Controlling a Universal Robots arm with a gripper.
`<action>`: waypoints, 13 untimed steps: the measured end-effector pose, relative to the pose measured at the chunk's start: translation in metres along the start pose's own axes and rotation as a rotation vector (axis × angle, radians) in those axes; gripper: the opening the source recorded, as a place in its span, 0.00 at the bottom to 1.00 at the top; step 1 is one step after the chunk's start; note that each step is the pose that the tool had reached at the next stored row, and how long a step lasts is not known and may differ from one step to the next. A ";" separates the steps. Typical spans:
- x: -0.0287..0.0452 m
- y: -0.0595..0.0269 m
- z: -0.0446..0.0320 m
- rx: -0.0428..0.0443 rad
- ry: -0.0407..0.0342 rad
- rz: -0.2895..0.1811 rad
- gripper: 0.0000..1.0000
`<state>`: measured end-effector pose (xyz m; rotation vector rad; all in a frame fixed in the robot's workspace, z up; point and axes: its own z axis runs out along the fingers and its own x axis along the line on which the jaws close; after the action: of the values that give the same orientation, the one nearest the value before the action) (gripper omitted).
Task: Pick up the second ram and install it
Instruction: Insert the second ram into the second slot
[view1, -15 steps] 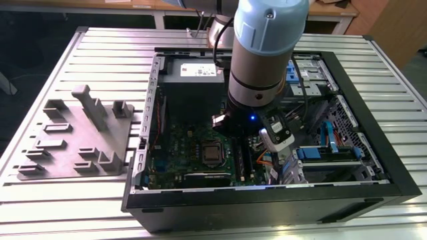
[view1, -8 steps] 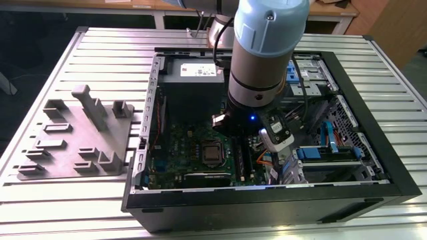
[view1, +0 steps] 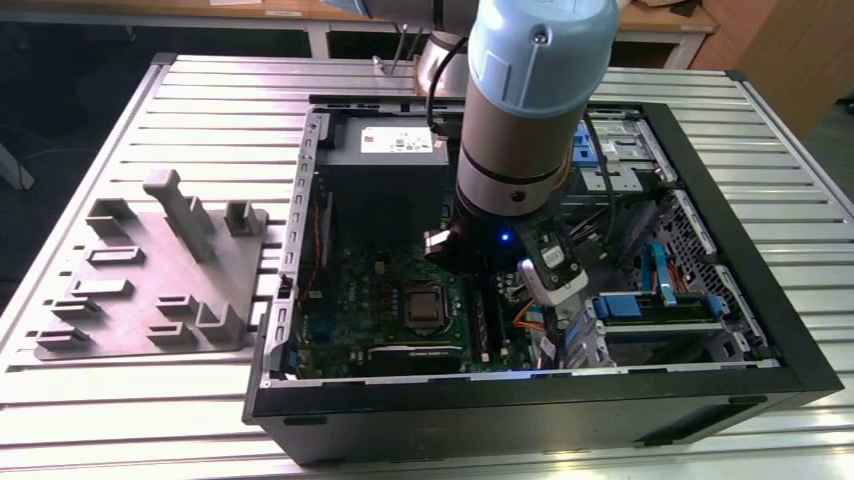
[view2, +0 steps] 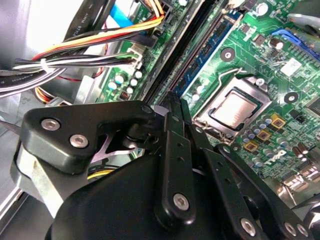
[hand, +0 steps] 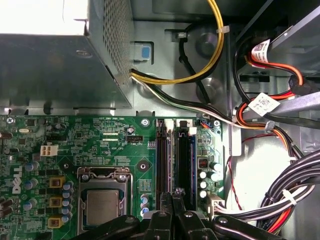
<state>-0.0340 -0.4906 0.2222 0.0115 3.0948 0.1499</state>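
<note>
Over at the exterior view's left, the grey moulded holder tray is being left idle on the slatted metal table, its pockets apparently bare. Moving right, the open computer case is being worked in from above: the green motherboard with its CPU socket is lying flat, so the slots are being approached straight down. The arm is being held upright over the board's right side, beside the grey power-supply box.

In the first wrist view the gripper is being kept directly over the long black memory slots, its fingers drawn close together on a thin dark edge, judged to be the second ram, being pressed down into a slot. The same pinch is being shown in the second wrist view, in line with the slots running away from it, the yellow and black cables being kept clear of it to the left
</note>
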 end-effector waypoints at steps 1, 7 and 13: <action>0.0000 -0.0001 0.0000 0.0001 0.0001 0.000 0.12; 0.0000 -0.0004 0.0010 -0.0001 0.0000 0.000 0.12; 0.0001 -0.0006 0.0028 0.0001 0.0001 0.000 0.12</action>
<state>-0.0340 -0.4910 0.2193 0.0114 3.0949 0.1497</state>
